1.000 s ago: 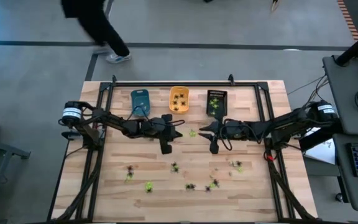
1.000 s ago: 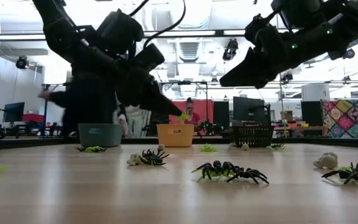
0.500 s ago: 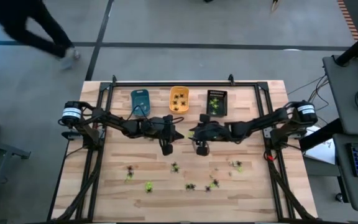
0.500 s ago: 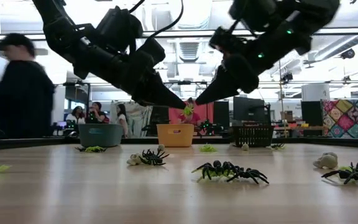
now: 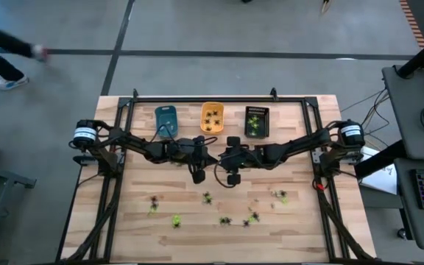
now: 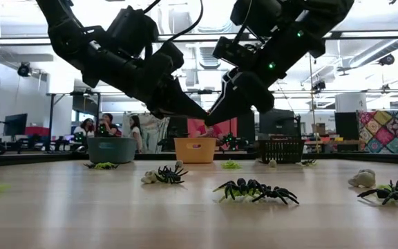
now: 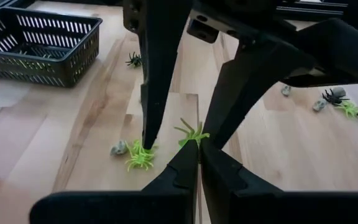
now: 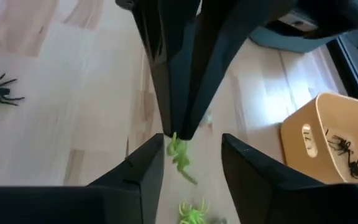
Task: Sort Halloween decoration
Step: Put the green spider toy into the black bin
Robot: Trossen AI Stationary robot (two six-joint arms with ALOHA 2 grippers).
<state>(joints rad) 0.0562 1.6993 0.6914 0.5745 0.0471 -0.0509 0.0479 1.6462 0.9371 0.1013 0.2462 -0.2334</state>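
Above the table's middle my left gripper (image 5: 213,158) is shut on a yellow-green spider figure (image 7: 191,133), seen also in the right wrist view (image 8: 179,152). My right gripper (image 5: 224,158) comes from the right, open, one finger (image 7: 153,106) on each side of that spider and of my left fingertips. More black and green spiders and pale skulls (image 5: 227,218) lie on the board near the front edge. One green spider (image 7: 140,155) and a pale figure (image 7: 119,148) lie below the grippers. My left gripper pinches the green spider's body (image 7: 194,140) at the free ends of its two fingers, which slant down from the table's left. The spider's legs stick out beyond the fingertips, and it hangs clear of the table. My right gripper: I cannot tell whether its fingers touch the spider.
Three small trays stand in a row at the far edge: blue (image 5: 165,116), orange (image 5: 212,116) with black spiders in it, black mesh (image 5: 256,121) with green ones. A black frame (image 5: 205,98) rims the board. People move in the room behind.
My right gripper has gone toward the table's left, rolled, and tipped down until its fingers stand on either side of the spider in my left gripper. My left gripper has stayed in place with the spider.
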